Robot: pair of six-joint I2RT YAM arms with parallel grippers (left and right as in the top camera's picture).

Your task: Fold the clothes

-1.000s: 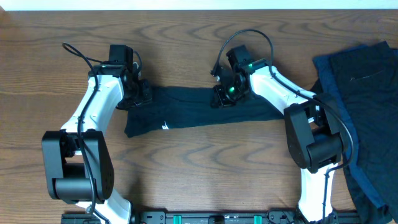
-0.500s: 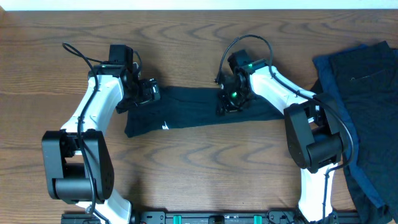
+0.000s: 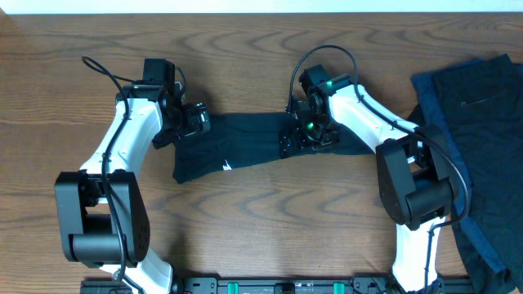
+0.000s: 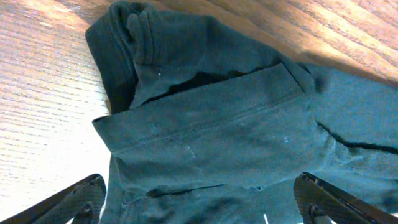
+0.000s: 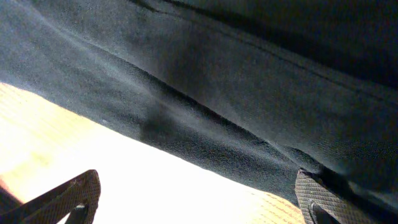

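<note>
At frame centre on the table [image 3: 245,237], dark T-shirt [image 3: 245,147] folded into a strip. Over its left end, left gripper [image 3: 194,121] released wide; over its middle, right gripper [image 3: 298,140] likewise, grasping nothing. Other clothes [image 3: 482,122] heaped far right.

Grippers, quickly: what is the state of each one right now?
Left gripper: open, holding nothing, over the dark navy cloth T-shirt.
Right gripper: open, holding nothing, over the same T-shirt.
</note>
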